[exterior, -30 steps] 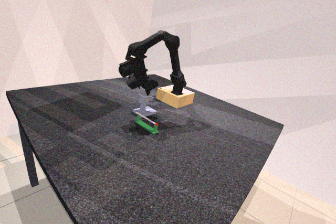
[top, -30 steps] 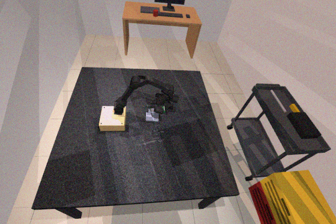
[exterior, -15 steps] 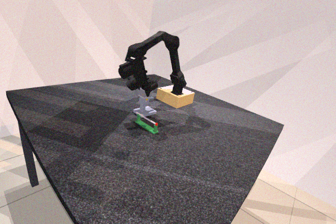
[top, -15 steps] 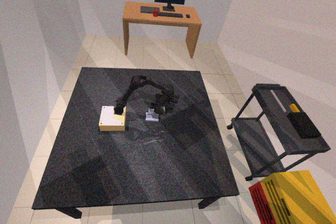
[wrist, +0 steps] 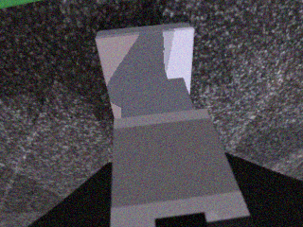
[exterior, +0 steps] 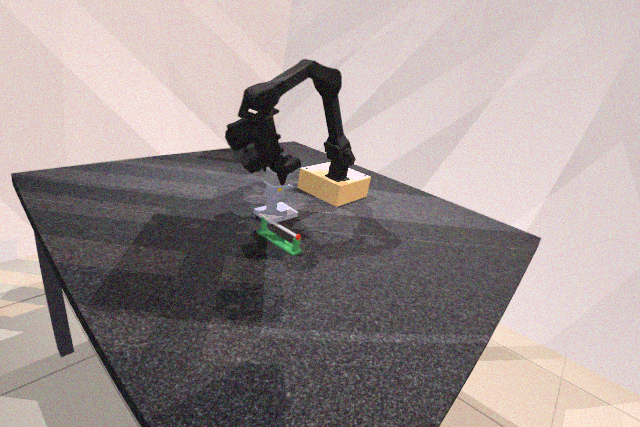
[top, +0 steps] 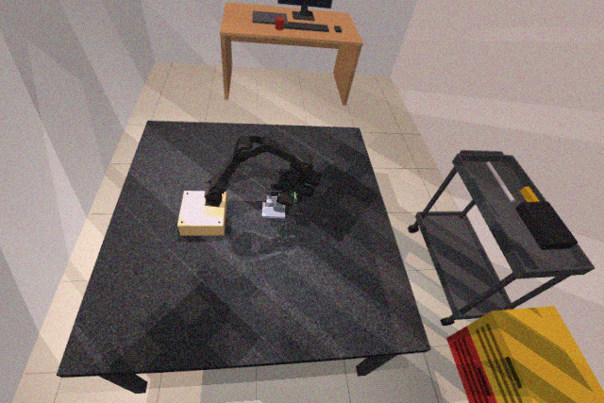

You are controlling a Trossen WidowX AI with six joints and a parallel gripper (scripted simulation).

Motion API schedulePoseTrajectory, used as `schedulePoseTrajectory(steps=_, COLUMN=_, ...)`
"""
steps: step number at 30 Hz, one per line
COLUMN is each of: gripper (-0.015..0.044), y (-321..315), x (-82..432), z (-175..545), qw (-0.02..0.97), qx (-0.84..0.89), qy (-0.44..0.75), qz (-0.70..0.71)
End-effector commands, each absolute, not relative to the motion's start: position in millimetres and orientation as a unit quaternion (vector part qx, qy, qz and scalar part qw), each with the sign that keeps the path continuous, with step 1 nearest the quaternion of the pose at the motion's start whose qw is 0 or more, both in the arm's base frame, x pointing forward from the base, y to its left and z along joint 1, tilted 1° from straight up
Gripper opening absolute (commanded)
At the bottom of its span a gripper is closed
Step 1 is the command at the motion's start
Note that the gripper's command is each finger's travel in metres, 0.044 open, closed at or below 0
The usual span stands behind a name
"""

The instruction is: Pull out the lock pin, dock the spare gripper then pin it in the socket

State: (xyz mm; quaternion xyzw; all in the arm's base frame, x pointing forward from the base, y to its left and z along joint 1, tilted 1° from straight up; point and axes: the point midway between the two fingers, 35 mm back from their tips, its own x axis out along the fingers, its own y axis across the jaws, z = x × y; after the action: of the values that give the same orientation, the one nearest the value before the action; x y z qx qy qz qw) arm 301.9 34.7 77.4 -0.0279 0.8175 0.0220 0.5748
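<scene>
My gripper [exterior: 282,182] [wrist: 164,164] is open, with its black fingers on both sides of the grey spare gripper [exterior: 269,177] [wrist: 172,177]. The spare gripper stands at the top of the mount, and its body fills the lower middle of the wrist view. The pale mount [top: 274,213] [exterior: 261,213] [wrist: 182,54] stands on the table with its square base flat. The spare gripper's body and my fingers largely hide the socket, so I cannot tell how deep the spigot sits. The white lock pin [exterior: 284,229] with a red head lies across the green rack [top: 294,196] [exterior: 281,244] [wrist: 16,3] beside the mount.
The arm's base stands on a wooden box [top: 201,230] [exterior: 320,191] on the dark table [top: 243,310] [exterior: 351,303]. The green rack is close beside the mount. A cart [top: 541,269] and a yellow box [top: 551,340] stand off the table to the right.
</scene>
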Motion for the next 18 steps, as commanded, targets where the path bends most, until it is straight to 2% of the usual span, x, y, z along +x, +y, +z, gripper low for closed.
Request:
schedulePoseTrajectory(steps=1, gripper=0.0341, y=34.6, x=302.1, z=78.1, qw=0.576, qx=-0.028, qy=0.817, qz=0.022)
schedulePoseTrajectory(steps=5, gripper=0.044, y=34.6, x=302.1, z=78.1, qw=0.576, qx=-0.028, qy=0.817, qz=0.022)
schedulePoseTrajectory(steps=18, gripper=0.044, y=33.6, x=292.5, z=99.7, qw=0.562, qx=-0.029, qy=0.826, qz=0.021)
